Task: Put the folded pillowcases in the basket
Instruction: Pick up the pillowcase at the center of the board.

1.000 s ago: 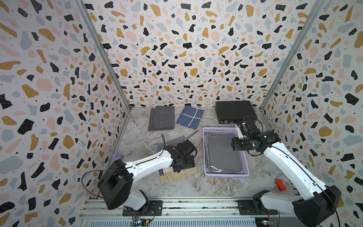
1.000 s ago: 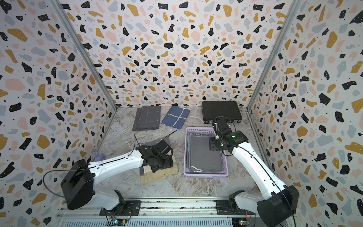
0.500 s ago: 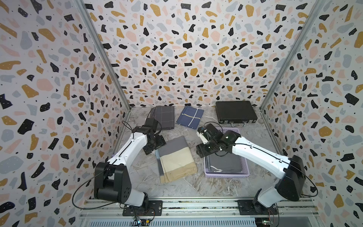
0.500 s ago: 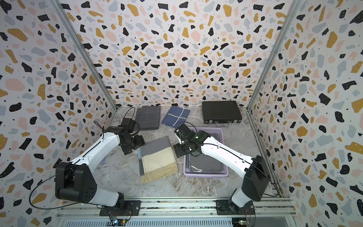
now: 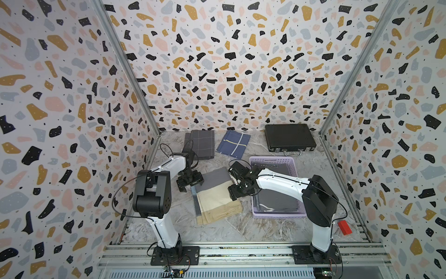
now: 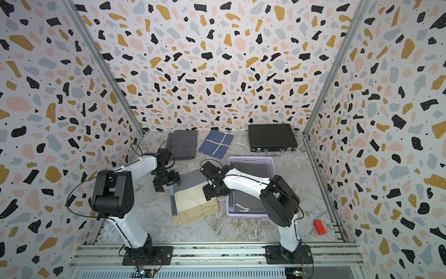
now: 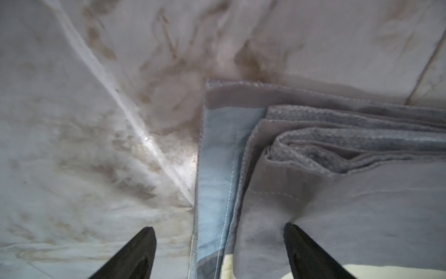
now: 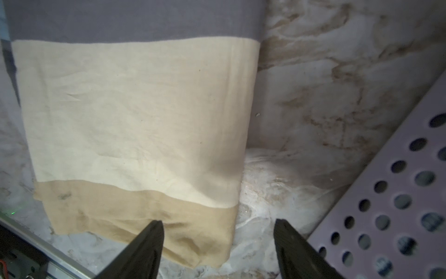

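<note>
- Both claws are spread and hold nothing. The right gripper (image 5: 235,190) hangs just beside the basket (image 5: 274,160), its jaws astride the cloth edge nearest it. The left gripper (image 5: 190,180) sits farther from the basket, at the cloth's far corner on the side away from it. One of its fingers is over fabric and the other over bare table (image 5: 241,227).
- The basket already holds a dark grey folded cloth (image 5: 277,201).
- The folded pillowcase (image 5: 214,198), banded grey, cream and tan, lies flat on the table just beside the basket, wholly outside it.
- To my eye the task is barely begun. The claws are placed, but gripping, lifting over the wall and letting go all remain.
- A second ago the right gripper was over the basket's far end, and it has since crossed to the pillowcase side.
- The left gripper was then over the pillowcase's near end, hiding much of it. It has since gone to the far corner, and the cloth now shows whole, apparently in the same place.
</note>
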Action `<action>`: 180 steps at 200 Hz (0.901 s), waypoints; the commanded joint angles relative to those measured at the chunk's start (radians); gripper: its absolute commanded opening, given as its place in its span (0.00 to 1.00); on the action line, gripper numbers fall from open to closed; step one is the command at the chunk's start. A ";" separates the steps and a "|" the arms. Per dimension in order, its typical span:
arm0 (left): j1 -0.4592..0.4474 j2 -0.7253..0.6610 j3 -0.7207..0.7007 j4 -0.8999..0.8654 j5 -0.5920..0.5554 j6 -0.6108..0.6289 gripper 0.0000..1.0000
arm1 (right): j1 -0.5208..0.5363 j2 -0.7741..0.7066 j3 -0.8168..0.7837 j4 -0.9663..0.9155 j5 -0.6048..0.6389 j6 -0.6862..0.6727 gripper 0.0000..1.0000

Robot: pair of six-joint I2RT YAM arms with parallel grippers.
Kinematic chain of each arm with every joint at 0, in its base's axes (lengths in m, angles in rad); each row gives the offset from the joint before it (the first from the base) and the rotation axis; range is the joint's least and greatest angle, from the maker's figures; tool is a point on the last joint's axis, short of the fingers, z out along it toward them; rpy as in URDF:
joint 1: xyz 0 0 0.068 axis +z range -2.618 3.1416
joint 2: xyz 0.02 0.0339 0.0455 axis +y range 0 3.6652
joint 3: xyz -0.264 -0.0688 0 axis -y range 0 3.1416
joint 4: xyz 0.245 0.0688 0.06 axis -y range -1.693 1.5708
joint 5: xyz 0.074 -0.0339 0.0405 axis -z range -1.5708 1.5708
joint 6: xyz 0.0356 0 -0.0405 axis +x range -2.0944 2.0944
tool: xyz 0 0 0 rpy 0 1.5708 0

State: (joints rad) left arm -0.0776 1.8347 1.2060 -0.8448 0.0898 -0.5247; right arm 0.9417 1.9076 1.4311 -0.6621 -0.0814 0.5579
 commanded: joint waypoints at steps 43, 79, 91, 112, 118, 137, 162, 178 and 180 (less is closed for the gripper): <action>0.009 0.081 0.078 0.015 -0.028 0.029 0.80 | 0.029 0.011 -0.080 -0.009 -0.009 0.068 0.77; 0.009 0.130 0.105 0.023 -0.008 0.040 0.58 | 0.032 0.011 -0.136 0.044 -0.076 0.097 0.76; 0.009 0.129 0.096 0.030 0.009 0.040 0.51 | 0.033 0.023 -0.148 0.071 -0.106 0.104 0.75; 0.009 0.117 0.075 0.046 0.029 0.034 0.40 | 0.037 0.034 -0.168 0.135 -0.184 0.128 0.73; 0.009 0.115 0.070 0.050 0.035 0.032 0.37 | 0.038 0.034 -0.176 0.158 -0.194 0.137 0.73; 0.009 0.113 0.058 0.055 0.054 0.028 0.24 | 0.040 0.038 -0.183 0.207 -0.234 0.149 0.69; 0.008 0.112 0.047 0.058 0.068 0.027 0.15 | 0.042 0.035 -0.179 0.238 -0.258 0.169 0.50; 0.007 0.102 0.041 0.057 0.072 0.021 0.07 | 0.043 0.023 -0.178 0.242 -0.245 0.176 0.24; 0.007 0.101 0.041 0.056 0.073 0.020 0.06 | 0.042 0.022 -0.177 0.241 -0.243 0.175 0.20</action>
State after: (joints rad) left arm -0.0738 1.9316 1.2861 -0.7967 0.1596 -0.4984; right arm 0.9768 1.9335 1.2629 -0.4370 -0.3031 0.7021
